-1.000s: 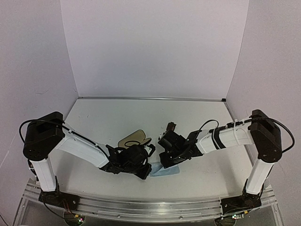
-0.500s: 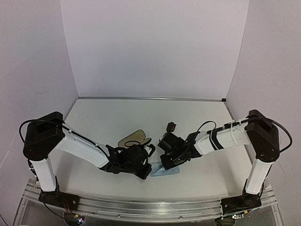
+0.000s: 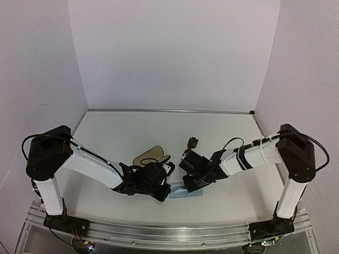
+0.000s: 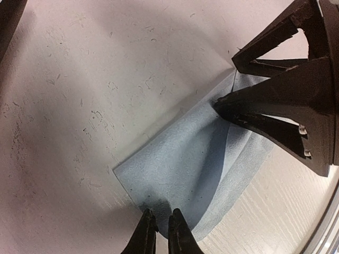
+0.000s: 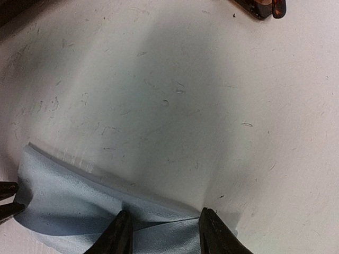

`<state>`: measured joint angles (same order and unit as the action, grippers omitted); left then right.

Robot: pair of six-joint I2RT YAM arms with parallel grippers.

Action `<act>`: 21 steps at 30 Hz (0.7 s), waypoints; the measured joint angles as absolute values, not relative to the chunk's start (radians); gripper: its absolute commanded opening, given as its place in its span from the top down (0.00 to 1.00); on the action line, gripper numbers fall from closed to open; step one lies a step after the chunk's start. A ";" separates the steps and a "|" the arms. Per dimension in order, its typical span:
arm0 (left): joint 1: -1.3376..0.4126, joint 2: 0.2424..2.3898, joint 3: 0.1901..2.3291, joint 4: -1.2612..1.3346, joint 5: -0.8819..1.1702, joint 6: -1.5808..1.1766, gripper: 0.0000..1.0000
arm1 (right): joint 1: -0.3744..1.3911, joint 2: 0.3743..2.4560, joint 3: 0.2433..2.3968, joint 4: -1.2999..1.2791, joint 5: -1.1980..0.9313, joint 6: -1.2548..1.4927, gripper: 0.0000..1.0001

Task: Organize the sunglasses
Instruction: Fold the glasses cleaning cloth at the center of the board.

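The sunglasses (image 3: 193,142), small, dark and folded, lie on the table behind my right gripper; one end shows at the top of the right wrist view (image 5: 262,7). A light blue cloth (image 3: 194,193) lies partly folded on the table between both grippers. My left gripper (image 4: 159,214) is pinched shut on the cloth's (image 4: 196,169) near corner. My right gripper (image 5: 165,214) is open, its fingers straddling the far folded edge of the cloth (image 5: 69,203). In the top view the left gripper (image 3: 166,189) and the right gripper (image 3: 186,184) are close together.
The open black oval case (image 3: 148,156) with tan lining lies just behind my left gripper. White walls enclose the table at the back and both sides. A metal rail (image 3: 169,233) runs along the near edge.
My right gripper has moved slightly down and right, closer over the cloth. The left arm, sunglasses and case have not moved.
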<state>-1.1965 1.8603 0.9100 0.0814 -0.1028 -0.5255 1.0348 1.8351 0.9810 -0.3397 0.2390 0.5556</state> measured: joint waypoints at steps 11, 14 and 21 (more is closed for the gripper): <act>-1.196 1.861 0.910 0.081 -0.096 -0.529 0.91 | 1.037 1.789 0.927 -0.352 0.247 0.573 0.56; -1.196 1.861 0.910 0.081 -0.096 -0.529 0.91 | 1.040 1.779 0.915 -0.351 0.247 0.577 0.56; -1.196 1.861 0.910 0.081 -0.096 -0.529 0.91 | 1.058 1.749 0.877 -0.347 0.247 0.595 0.56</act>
